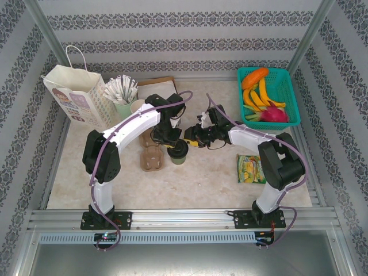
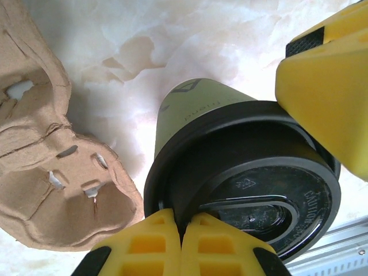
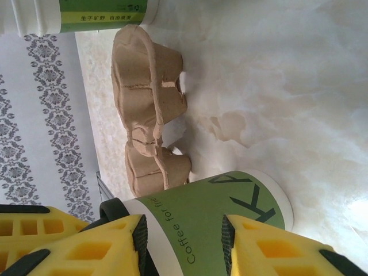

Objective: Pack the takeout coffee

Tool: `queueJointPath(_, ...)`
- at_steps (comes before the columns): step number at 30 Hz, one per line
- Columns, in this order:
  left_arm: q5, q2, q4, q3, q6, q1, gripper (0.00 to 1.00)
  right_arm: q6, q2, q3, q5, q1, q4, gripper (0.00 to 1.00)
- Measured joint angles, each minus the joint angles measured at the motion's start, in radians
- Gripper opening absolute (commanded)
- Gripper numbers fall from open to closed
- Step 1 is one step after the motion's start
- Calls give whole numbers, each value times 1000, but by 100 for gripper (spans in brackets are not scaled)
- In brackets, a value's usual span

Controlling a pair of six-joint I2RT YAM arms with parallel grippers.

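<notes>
Right gripper [image 3: 183, 233] is part open by the takeout coffee's wall; left wrist view adds the left gripper [image 2: 181, 221], clenched at the black lid [image 2: 259, 172].

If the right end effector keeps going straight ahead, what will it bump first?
Probably the takeout coffee, which sits just ahead of the right end effector's fingers. Beyond it lies the brown cup carrier; depth is unclear.

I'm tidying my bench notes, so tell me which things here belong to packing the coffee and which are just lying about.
For the job: takeout coffee, right claw close beside it, left claw at its lid; probably the pulp carrier and paper bag.
Lying about: fruit basket, snack packet, cup of white sticks, cream cups.
</notes>
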Motion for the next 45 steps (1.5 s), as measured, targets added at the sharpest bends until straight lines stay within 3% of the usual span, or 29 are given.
queueJointPath(16,13,-9,-10,-11,0,-5,0,-8,-102,-25,-8,-5,-34,44)
queueJointPath(37,27,-46,55,-99,-8,-5,0,-57,-27,-39,-6,19,-10,40)
queueJointPath(45,64,-77,109,-155,-27,14,0,-87,-38,-42,-3,19,5,45)
